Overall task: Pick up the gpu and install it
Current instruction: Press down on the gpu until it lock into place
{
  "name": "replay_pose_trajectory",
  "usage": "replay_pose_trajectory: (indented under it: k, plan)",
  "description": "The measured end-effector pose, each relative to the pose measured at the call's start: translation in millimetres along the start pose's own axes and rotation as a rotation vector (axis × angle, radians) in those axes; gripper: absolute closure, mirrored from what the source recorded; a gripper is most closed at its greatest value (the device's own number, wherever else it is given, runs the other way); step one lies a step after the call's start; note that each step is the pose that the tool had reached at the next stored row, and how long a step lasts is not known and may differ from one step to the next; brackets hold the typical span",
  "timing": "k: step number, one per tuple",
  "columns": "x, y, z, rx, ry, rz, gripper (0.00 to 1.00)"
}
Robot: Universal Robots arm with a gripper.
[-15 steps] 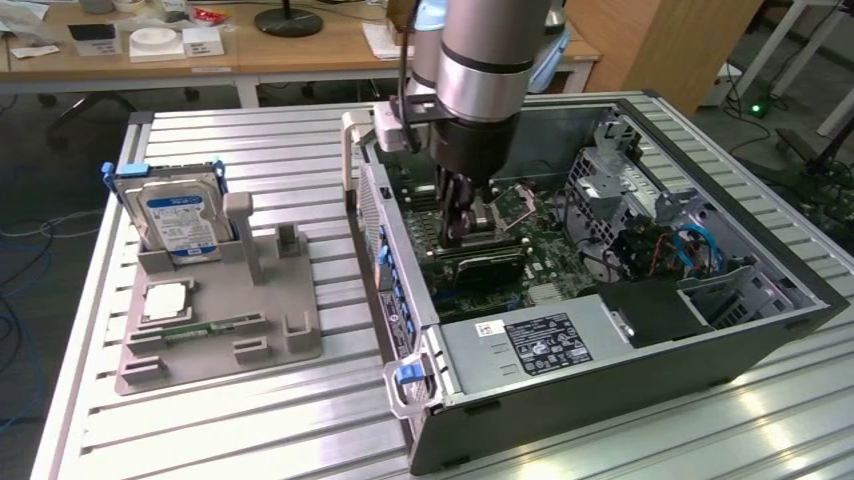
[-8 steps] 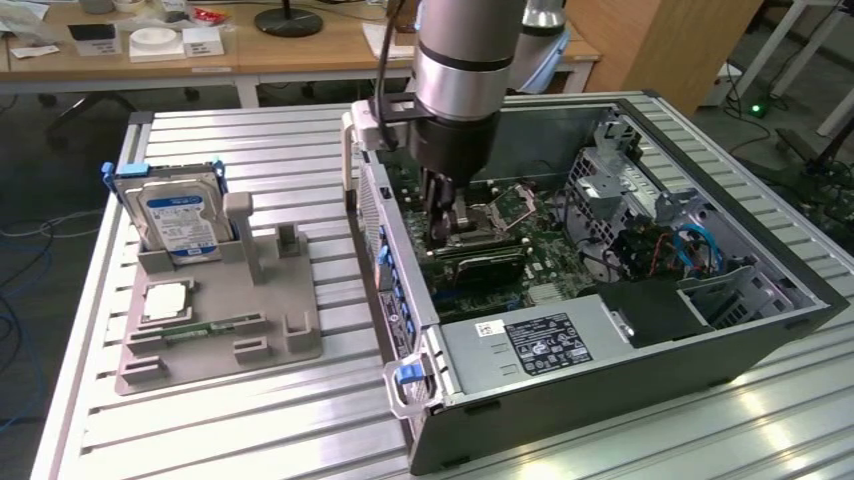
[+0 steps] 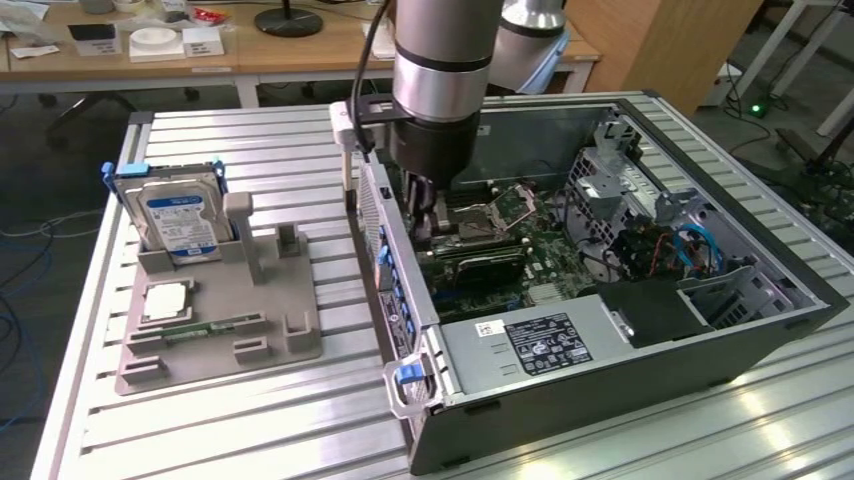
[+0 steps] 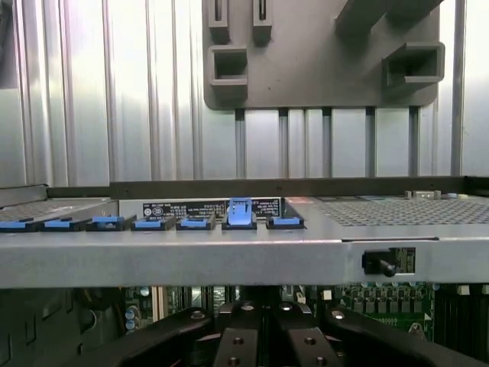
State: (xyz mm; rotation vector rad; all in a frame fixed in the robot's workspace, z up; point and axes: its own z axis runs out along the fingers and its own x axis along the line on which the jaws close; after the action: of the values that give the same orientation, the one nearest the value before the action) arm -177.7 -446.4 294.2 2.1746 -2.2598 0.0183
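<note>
Now the gripper (image 3: 427,232) is down inside the open computer case (image 3: 694,345), jaws fully closed; whether they hold anything, I cannot tell.

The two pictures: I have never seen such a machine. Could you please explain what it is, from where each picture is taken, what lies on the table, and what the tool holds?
The machine is one robot arm that reaches down into an open computer case. The exterior view is taken by a camera standing off the arm. The wrist view is taken by a camera on the arm's wrist, looking over the tool and the case edge.

At the exterior view's left, a grey holder tray lies on the slatted metal table. It carries a hard drive standing upright, a square chip and a narrow green memory stick.

The tool is shut, low over the motherboard. Whether it holds anything, I cannot tell for certain.
</note>
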Motion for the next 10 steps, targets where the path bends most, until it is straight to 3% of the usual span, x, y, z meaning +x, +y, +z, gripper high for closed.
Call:
replay_pose_trajectory:
  k: [4,10]
  plan:
    - [0.2,3.9,0.2,0.0003,-0.0002,0.0,0.9]
    - [1.7,2.3,4.9,-0.0011,0.0002,0.0,0.9]
